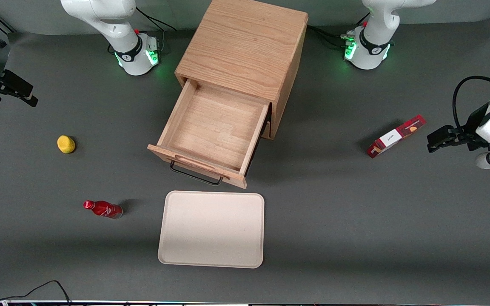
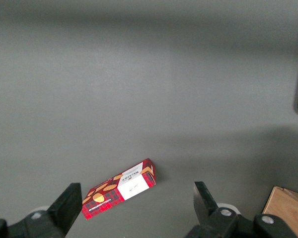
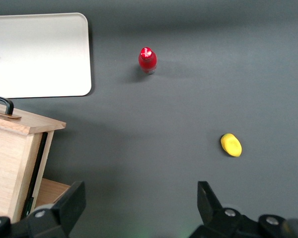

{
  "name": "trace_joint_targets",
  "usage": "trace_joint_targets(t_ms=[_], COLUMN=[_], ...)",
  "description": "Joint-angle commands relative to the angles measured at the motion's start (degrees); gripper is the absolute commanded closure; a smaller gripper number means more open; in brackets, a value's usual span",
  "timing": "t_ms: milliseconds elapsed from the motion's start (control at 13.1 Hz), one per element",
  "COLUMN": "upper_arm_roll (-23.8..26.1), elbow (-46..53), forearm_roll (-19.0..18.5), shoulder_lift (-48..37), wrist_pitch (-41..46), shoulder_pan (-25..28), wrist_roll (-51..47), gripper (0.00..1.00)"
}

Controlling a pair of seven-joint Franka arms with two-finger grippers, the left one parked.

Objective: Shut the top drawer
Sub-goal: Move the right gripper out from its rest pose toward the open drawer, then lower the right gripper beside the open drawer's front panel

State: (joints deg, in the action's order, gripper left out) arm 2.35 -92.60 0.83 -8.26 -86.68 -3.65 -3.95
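Note:
The top drawer [image 1: 215, 127] of the light oak cabinet [image 1: 245, 46] is pulled far out, and its inside is empty. Its front panel carries a thin black wire handle [image 1: 196, 175] and a raised wooden strip, and faces the front camera. My right gripper [image 1: 24, 95] hangs above the table toward the working arm's end, well away from the drawer. It is open and empty. In the right wrist view the gripper [image 3: 139, 208] has its fingers [image 3: 72, 203] spread wide above bare table, with the drawer's side and front corner [image 3: 20, 126] beside one finger.
A beige tray [image 1: 211, 229] lies in front of the drawer, nearer the front camera; it also shows in the right wrist view [image 3: 39, 54]. A red bottle [image 1: 102, 209] and a yellow lemon [image 1: 66, 144] lie toward the working arm's end. A red box [image 1: 396, 136] lies toward the parked arm's end.

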Motion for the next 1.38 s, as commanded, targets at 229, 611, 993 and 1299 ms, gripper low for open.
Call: trace_joint_targets(t_ms=[229,611,993,1299], upper_arm_roll=[0.89,11.17,17.86,18.65], elbow=[6.97,29.12,30.54,33.54], forearm_roll=[5.92,4.9,6.72,10.52], shoulder_lift=[5.25,20.64,27.12,33.13], wrist_pitch=[2.56,6.96,-2.34,-1.65], shoulder_pan=[0.4,1.27,1.72,1.63], wrist_roll=[1.67,1.23,3.5,24.91], gripper=[0.0,0.0,0.0,0.0])
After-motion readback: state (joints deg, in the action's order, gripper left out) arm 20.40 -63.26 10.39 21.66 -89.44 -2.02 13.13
